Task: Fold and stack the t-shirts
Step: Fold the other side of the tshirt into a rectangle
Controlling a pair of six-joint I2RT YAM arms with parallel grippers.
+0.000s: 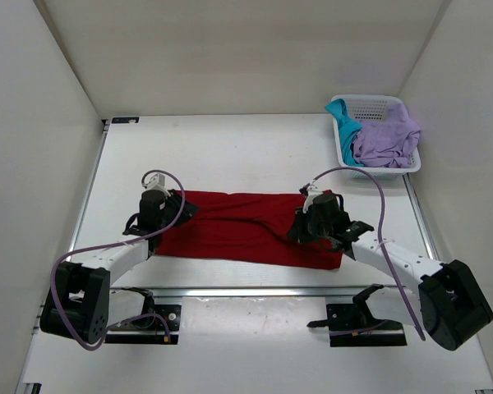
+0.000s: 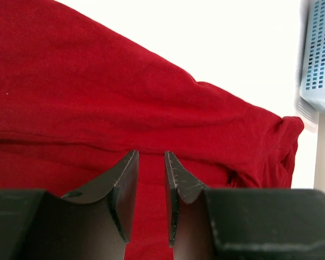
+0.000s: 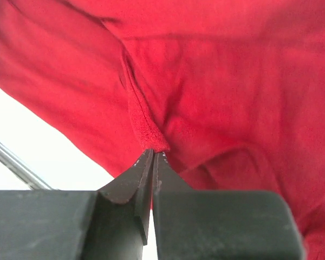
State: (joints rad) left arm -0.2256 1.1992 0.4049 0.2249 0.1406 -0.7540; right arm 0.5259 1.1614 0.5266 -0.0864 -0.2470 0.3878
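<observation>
The deep red t-shirt (image 1: 238,228) lies folded into a long strip across the table's middle. My left gripper (image 1: 179,207) hovers over its left end; in the left wrist view (image 2: 151,154) the jaws stand slightly apart with red cloth (image 2: 124,97) beneath and nothing between them. My right gripper (image 1: 306,220) is at the shirt's right end; in the right wrist view (image 3: 153,153) it is shut on a hemmed fold of the red shirt (image 3: 146,127). The teal t-shirt (image 1: 342,116) and lavender t-shirt (image 1: 386,138) lie bunched in the basket.
The white mesh basket (image 1: 378,103) stands at the back right corner; its edge shows in the left wrist view (image 2: 319,54). White walls enclose the table on three sides. A metal rail (image 1: 255,289) runs along the near edge.
</observation>
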